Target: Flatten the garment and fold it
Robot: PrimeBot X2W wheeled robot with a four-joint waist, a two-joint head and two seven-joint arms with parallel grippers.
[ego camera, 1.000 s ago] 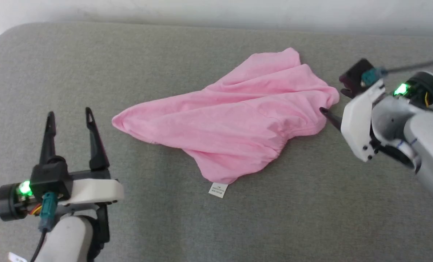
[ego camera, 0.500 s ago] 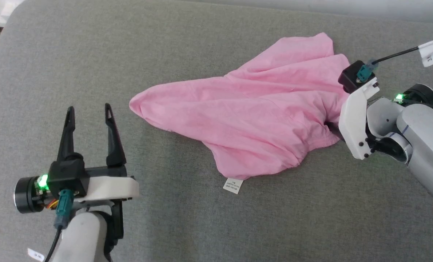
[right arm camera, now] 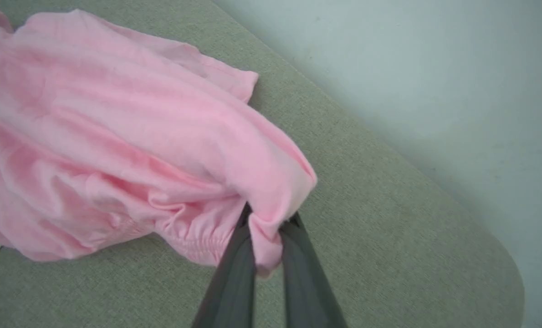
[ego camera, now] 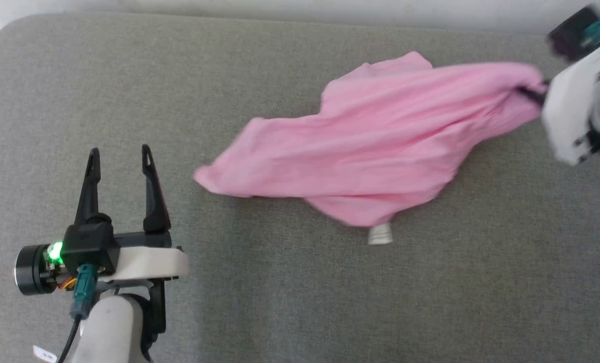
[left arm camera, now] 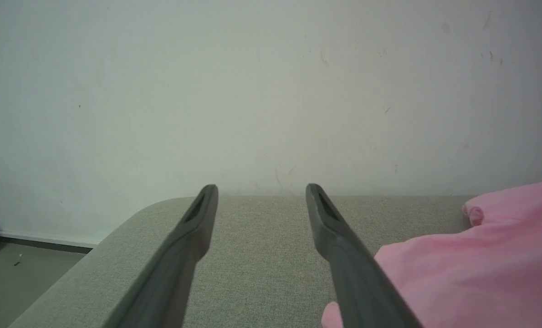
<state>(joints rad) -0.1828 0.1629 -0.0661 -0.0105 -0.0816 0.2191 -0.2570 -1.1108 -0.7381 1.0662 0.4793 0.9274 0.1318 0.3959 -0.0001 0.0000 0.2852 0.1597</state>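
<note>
1. Garment [ego camera: 380, 146]: pink cloth stretched across the far right part of the grey surface [ego camera: 280, 302]. Its right end is raised and its left tip lies near the middle.
2. Fingers of the right gripper [right arm camera: 266, 223] are pinched narrow on a bunched edge of the garment, just beside its gathered elastic hem.
3. Fingers of the left gripper [ego camera: 120, 154], at the near left, are spread wide and hold nothing, clear of the cloth's left tip.
4. Label [ego camera: 380, 234]: small, white and blurred, at the garment's near edge.

Bare rm, grey fabric pad [ego camera: 280, 302], white wall [left arm camera: 271, 91]
</note>
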